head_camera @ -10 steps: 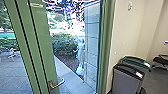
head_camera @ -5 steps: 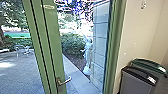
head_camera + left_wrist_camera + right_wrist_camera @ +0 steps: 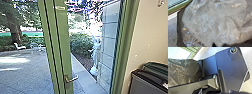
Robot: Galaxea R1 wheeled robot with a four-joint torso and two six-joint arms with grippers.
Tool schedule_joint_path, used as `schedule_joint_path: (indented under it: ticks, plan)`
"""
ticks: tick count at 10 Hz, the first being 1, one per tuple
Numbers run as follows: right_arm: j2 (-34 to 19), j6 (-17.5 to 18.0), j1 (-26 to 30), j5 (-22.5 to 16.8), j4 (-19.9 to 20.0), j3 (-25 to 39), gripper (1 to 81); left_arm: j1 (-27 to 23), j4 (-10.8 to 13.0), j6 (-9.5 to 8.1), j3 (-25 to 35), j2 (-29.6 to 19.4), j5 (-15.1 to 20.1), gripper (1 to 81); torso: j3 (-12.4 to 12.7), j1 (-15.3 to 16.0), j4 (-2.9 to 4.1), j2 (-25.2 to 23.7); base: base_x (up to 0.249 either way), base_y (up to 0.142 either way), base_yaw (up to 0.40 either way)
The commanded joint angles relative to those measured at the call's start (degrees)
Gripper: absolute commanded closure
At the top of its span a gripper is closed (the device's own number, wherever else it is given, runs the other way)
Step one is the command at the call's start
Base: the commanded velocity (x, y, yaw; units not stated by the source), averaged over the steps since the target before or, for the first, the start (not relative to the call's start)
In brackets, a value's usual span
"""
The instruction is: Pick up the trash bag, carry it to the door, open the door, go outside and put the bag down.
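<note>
Trash bag (image 3: 211, 23) bulges close by the left wrist; pickup and carry judged done. Door (image 3: 64, 45) appears closed, paved yard (image 3: 27, 72) beyond. Remaining: open, exit, set down. Cannot tell either claw's state.

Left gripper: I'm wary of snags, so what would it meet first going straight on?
Probably the crumpled, see-through plastic bag, which looms large in the left wrist view; depth is unclear, so contact may already be made.

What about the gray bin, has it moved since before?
No; the whole view has shifted, but the gray bin still stands just right of the green door frame.
</note>
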Motion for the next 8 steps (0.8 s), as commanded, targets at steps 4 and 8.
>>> schedule_joint_path:
  ticks: [4, 8]
  plan:
    - [2.8, 0.0, 2.4, -2.8, -0.5, -4.2, 1.0, -3.6, 1.8, 0.24, -0.3, 0.3, 4.3, 81.1, 0.0, 0.0, 0.0, 0.0, 0.0, 0.0, 0.255]
    - [3.8, 0.0, 2.4, -2.8, 0.0, -6.3, 1.0, -3.5, 2.7, 0.33, -0.4, 0.8, 4.3, 81.1, 0.0, 0.0, 0.0, 0.0, 0.0, 0.0, 0.257]
